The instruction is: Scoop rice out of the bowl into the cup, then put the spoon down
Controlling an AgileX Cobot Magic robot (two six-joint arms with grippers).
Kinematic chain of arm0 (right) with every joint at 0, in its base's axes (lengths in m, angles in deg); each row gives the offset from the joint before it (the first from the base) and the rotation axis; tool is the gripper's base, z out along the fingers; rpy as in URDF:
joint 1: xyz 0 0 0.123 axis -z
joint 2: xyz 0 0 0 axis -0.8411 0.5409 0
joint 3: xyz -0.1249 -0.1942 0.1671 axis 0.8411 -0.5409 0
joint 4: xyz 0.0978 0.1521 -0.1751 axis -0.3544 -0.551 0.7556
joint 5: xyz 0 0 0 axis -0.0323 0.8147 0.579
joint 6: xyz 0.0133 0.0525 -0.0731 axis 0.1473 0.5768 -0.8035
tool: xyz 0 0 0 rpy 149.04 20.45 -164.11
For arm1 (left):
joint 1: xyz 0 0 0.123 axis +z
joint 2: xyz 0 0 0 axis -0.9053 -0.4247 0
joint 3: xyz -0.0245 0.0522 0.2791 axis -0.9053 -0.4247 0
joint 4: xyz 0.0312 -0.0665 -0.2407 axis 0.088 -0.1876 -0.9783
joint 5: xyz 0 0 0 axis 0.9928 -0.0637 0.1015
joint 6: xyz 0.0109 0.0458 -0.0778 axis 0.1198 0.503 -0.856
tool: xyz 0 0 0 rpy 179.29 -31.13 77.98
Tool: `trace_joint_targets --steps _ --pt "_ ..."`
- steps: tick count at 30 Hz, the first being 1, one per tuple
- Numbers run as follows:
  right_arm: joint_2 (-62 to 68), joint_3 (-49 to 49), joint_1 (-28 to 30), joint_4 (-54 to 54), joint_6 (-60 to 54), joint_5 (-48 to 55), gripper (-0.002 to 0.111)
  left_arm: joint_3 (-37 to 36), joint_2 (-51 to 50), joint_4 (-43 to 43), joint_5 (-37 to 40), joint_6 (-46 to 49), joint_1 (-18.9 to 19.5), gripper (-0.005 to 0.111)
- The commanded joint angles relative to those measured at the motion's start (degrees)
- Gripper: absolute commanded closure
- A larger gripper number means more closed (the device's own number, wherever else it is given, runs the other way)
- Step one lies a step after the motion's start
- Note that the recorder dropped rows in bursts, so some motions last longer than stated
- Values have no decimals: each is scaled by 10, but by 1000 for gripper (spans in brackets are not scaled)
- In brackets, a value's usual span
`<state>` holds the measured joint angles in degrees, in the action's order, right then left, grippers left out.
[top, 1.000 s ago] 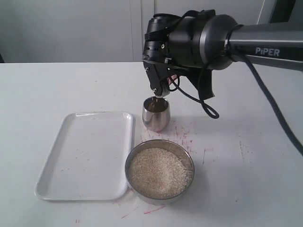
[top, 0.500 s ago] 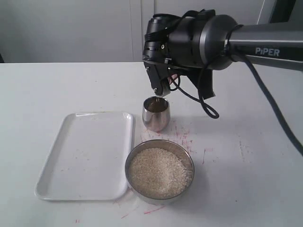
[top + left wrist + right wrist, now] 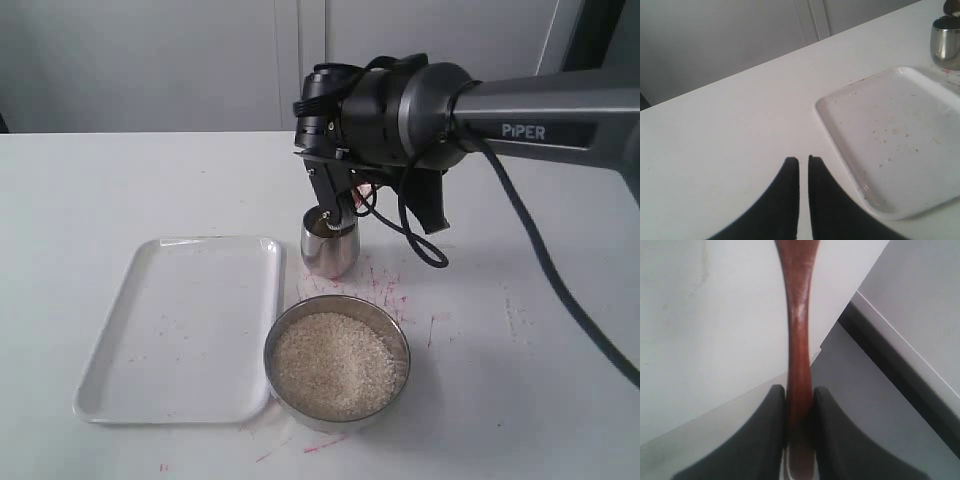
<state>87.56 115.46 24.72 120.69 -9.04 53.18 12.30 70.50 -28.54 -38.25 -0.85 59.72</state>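
Clamping the slim handle of the reddish-brown wooden spoon (image 3: 799, 325), the right gripper (image 3: 800, 390) has its jaws partly closed and pressed against the handle on both sides. In the exterior view this gripper (image 3: 328, 210) hangs at a slant above and to one side of the small shiny steel cup (image 3: 330, 255), with its tips well above the rim. The spoon's round end is hidden there, so it cannot be told whether it is inside the cup.

The cup stands upright on the white table (image 3: 520, 380), just behind the wide steel bowl (image 3: 404, 345), close to it but not touching. The bowl is nearly full of off-white rice (image 3: 335, 365). A white rectangular tray (image 3: 180, 320) lies just beside the bowl on its left, with a few specks scattered on it and one corner near the cup. Red smears (image 3: 385, 285) mark the table around the cup and bowl.

The left gripper (image 3: 803, 159) hovers over bare table beside the tray, its jaws drawn together to a thin slit with nothing between them.
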Motion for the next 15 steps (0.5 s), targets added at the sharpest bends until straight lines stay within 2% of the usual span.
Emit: trace_joint_targets --steps 1,15 --pt "-5 -3 -1 33 4 20 108 2 1 -3 -2 1 -2 92" --pt "-12 -3 -19 67 -18 17 108 2 1 -3 -2 1 -2 92"
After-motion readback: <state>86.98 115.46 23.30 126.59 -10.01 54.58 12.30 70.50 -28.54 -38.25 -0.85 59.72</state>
